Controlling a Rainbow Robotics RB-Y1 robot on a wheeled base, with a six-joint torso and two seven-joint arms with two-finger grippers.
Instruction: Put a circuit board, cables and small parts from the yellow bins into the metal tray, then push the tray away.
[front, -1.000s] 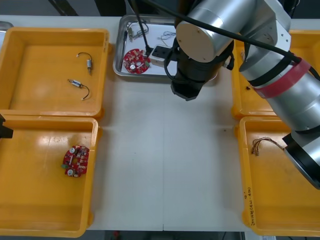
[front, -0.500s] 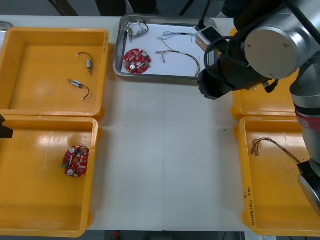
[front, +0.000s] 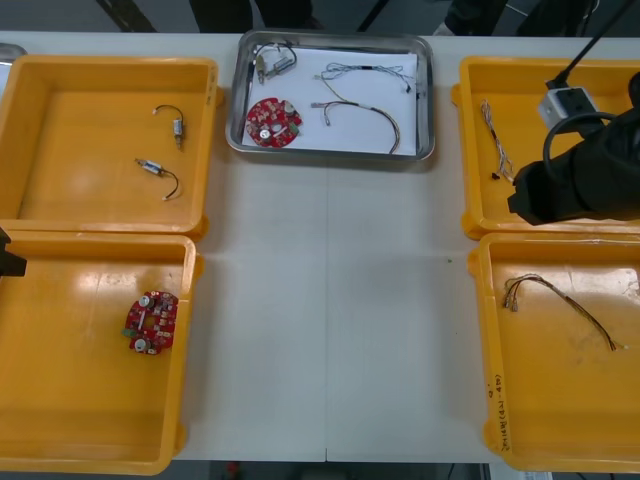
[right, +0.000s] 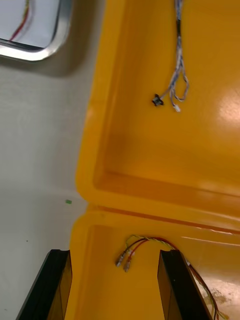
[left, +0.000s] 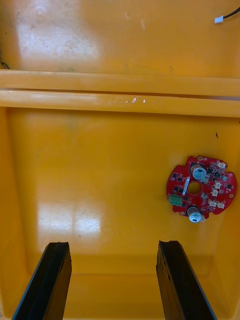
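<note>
One step is judged left: the loaded shiny metal tray (front: 429, 100) must be pushed away by the open right tool (right: 114, 260), held to its right.

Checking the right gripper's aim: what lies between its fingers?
Right wrist view: the open right gripper frames the ends of the red and yellow cable in the near right bin. The left gripper hovers over the near left bin.

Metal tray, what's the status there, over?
Right tool open above red and yellow cable, near right bin. Left tool open over near left bin. Metal tray holds a circuit board and cables, not yet pushed. No arm over it.
</note>
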